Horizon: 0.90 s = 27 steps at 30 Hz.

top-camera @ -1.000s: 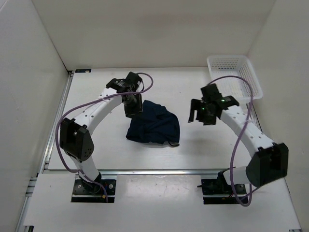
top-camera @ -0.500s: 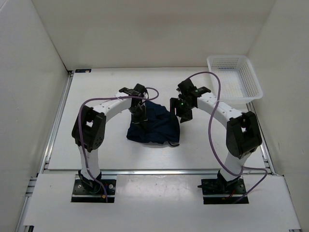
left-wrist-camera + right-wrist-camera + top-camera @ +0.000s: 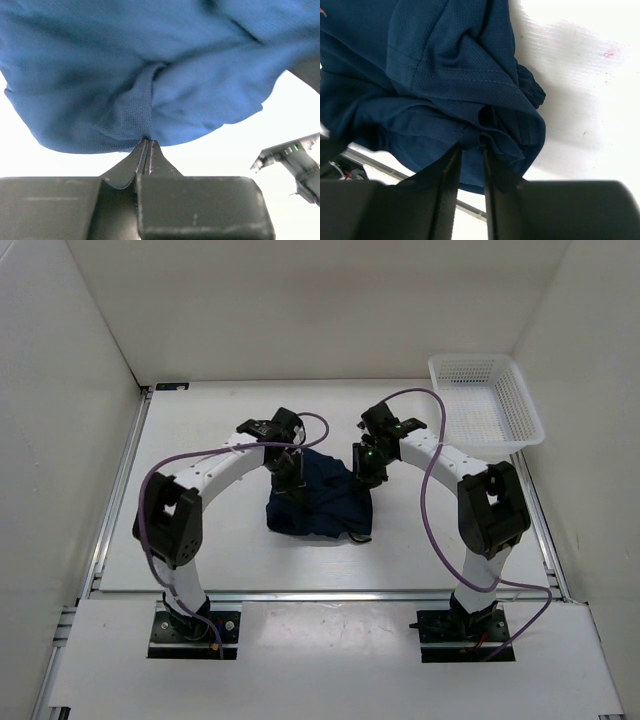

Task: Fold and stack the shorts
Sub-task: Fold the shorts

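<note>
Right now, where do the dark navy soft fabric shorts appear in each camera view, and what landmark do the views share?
Top external: the dark navy soft fabric shorts lie crumpled at the picture's centre.
Left wrist: the shorts fill the upper half.
Right wrist: the shorts fill the left and centre.
Shared landmark: the white table, bare beside the fabric.

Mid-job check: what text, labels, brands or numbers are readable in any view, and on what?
No text is readable in any view.
Shorts: orange mark at the edge of the right wrist view, cut off and unreadable.
Basket: no label visible.
Table: red specks, not writing.
</note>
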Motion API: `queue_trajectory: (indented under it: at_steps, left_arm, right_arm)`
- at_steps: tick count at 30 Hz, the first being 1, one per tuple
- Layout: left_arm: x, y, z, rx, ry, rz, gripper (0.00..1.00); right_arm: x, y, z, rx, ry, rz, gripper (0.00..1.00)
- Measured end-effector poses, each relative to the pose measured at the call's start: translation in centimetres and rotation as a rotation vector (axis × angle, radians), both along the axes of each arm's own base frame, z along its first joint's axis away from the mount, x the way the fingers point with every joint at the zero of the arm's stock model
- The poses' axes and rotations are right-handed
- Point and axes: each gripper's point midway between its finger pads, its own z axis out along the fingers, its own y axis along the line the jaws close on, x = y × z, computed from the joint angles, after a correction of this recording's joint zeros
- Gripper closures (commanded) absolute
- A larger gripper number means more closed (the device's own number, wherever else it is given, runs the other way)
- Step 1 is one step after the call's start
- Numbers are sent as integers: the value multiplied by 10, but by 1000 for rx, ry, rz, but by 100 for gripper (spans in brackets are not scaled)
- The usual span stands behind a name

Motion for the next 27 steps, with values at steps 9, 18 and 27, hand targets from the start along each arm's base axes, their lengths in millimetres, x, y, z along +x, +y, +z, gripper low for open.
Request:
queue_trajectory:
  at_steps: [9, 18, 27]
  left_arm:
    - [-52, -17, 29, -67, -41, -137, 90]
    - [-91, -2, 0, -13, 45, -204, 63]
    - [-95, 8, -4, 7, 55, -192, 23]
  right_arm:
    - [-10, 12, -4, 14, -8, 41, 100]
    - [-68, -4, -1, -65, -62, 106, 100]
    - [-132, -43, -17, -208, -114, 135, 100]
